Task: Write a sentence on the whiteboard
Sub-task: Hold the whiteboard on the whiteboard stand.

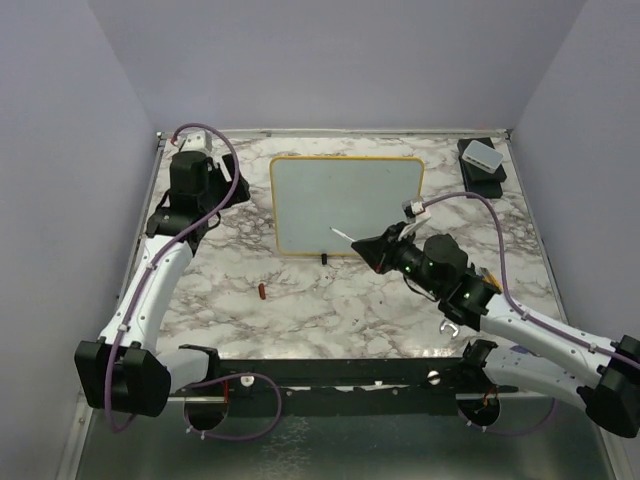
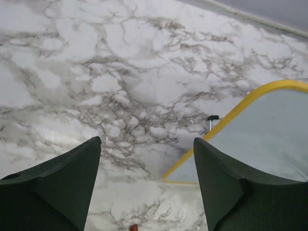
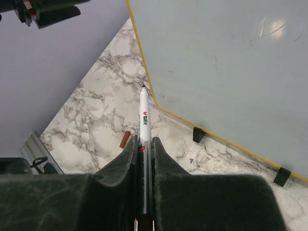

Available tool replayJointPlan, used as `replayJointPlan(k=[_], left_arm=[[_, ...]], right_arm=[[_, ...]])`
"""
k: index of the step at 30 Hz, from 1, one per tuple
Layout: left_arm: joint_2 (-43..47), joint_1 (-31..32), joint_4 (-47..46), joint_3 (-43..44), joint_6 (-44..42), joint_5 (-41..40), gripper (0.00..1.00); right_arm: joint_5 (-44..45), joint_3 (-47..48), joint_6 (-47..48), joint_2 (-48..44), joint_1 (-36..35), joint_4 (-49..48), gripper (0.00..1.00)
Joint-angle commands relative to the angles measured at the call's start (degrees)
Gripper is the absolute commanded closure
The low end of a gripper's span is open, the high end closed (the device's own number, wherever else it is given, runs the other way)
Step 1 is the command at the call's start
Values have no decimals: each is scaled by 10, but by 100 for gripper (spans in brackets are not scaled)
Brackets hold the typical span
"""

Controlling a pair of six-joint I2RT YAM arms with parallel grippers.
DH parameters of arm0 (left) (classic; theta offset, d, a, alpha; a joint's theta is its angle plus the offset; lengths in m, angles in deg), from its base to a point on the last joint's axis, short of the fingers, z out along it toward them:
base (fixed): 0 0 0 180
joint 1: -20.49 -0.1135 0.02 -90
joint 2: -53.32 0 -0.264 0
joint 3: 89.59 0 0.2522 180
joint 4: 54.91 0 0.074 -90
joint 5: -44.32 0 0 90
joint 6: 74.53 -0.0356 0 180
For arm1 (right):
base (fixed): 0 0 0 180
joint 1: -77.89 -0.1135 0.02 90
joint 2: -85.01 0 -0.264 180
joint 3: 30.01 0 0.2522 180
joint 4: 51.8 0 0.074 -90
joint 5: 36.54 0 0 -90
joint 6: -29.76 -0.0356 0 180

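Whiteboard point(image 1: 346, 205) lies toward 12 o'clock on the marble table point(image 1: 330, 300). At its 9 o'clock hangs the left gripper point(image 2: 147, 144), fingers spread. At its 5 o'clock the right gripper point(image 3: 143, 144) pinches a white marker point(image 3: 144, 115), tip by the yellow rim. A small red object point(image 1: 262, 291) lies at 7 o'clock.

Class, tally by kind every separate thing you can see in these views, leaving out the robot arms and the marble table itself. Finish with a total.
whiteboard: 1
marker: 1
small red-brown piece: 1
white box with black base: 1
silver tool: 1
orange-yellow tool: 1
Total: 6
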Motion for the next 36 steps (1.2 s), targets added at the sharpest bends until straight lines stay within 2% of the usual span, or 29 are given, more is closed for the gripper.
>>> replayJointPlan(k=[1,9,13,16,27,33,36], left_arm=[[9,-33,-178,-27,-27,162,22],[-3,-53,-406,-117,62,350,23],[-21,-55,-415,-107,69,377,30],[-23,-55,-430,-119,72,382,38],[-52,-56,-431,-135,57,393,39],[-75,-56,-427,-138,35,395,36],[-97,-56,-427,-133,32,411,39]], right_arm=[[5,41,2,36,-1,-47,99],[42,117,45,136,-7,-84,99],[51,146,60,177,-9,-117,99],[50,168,72,206,-10,-134,99],[49,213,93,271,-15,-167,99],[50,213,87,283,-15,-182,99],[50,212,85,288,-15,-186,99]])
